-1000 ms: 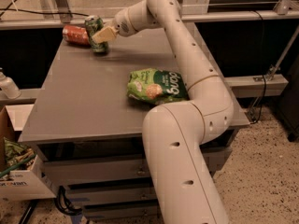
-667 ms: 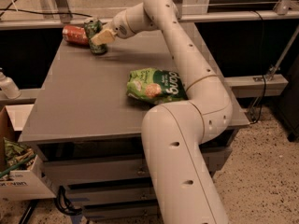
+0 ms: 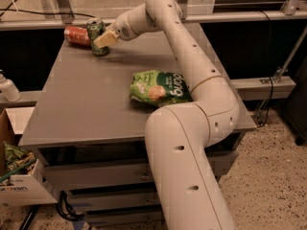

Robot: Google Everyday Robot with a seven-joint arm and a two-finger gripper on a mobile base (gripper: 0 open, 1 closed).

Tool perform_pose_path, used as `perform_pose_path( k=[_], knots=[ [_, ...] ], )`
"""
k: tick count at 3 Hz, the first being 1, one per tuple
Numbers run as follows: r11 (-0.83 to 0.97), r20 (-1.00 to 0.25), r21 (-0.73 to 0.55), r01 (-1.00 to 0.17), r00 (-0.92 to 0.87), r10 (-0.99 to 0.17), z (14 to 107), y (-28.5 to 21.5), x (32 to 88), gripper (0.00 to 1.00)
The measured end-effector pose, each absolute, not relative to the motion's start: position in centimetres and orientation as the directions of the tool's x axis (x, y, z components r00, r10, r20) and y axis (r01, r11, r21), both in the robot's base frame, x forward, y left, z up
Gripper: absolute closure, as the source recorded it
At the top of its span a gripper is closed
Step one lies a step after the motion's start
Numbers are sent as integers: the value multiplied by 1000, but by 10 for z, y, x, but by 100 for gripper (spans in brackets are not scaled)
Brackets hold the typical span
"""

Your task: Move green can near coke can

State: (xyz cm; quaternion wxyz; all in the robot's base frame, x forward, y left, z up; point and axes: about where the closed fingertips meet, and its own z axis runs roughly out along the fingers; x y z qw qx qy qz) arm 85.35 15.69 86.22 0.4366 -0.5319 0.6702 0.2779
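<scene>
The green can [image 3: 96, 32] stands upright at the table's far left corner, right next to the coke can [image 3: 76, 35], which lies on its side just to its left. My gripper [image 3: 104, 39] reaches in from the right at the end of the long white arm and is opening at the green can, with a pale finger [image 3: 106, 39] across the can's front right side. The can's base is at the grey table [image 3: 81, 104] surface.
A flat green snack bag [image 3: 160, 87] lies mid-table beside my arm's elbow. A white bottle [image 3: 7, 87] stands on a low shelf at left. A cardboard box [image 3: 19, 181] sits on the floor at lower left. A metal rail [image 3: 240, 17] runs behind the table.
The gripper and green can have barely shifted; they stay beside the coke can at the far left corner.
</scene>
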Motion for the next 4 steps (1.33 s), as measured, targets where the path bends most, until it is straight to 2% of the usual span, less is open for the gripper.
perform_pose_path(
  k=[3,4],
  knots=[
    [311,-824,-127,-942,-74,-562,875,134,842,12],
    [319,-811,-123,-940,-90,-577,874,127,837,0]
  ],
)
